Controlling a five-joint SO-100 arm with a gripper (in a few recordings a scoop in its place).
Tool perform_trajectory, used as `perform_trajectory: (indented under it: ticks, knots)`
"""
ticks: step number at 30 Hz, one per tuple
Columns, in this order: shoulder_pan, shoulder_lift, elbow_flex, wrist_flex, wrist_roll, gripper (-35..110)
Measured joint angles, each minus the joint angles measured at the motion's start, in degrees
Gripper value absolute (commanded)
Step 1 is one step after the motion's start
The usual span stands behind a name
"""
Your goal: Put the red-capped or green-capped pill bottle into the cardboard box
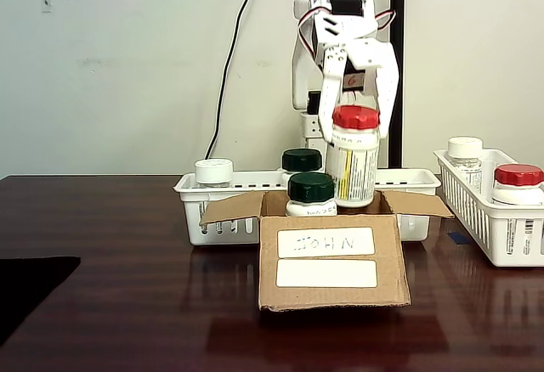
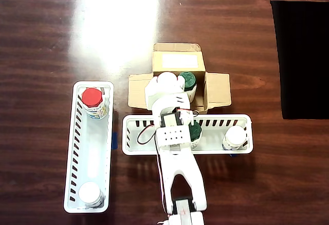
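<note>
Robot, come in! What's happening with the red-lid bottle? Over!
Fingers shut on red-capped white plastic pill bottle, held upright over open brown cardboard box. Green-capped bottle already inside, beside the drop spot.

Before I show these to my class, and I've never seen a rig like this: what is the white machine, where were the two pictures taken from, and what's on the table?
The white machine is a small robot arm ending in a two-finger gripper. One picture looks at it from the front across the table; the other looks straight down. The gripper is closed on a red-capped pill bottle, holding it upright above the open cardboard box labelled "JOHN". A green-capped bottle already sits inside. Behind the box a white basket holds a white-capped bottle and another green-capped one. A second basket to the side holds a red-capped and a white-capped bottle.
</note>
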Motion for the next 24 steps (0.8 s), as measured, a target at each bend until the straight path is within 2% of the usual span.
perform_trajectory:
  ticks: [4,11,14,19,24]
  knots:
    - [0.0,-3.7,-2.4,-1.9,-0.2,5]
    - [0.0,-6.3,-2.5,-2.7,0.4,42]
    - [0.0,-6.3,-2.5,-2.7,0.4,52]
    - [-0.4,-6.2,-3.3,-2.1,-0.2,49]
    - [-0.9,-5.4,-5.8,3.8,-1.1,35]
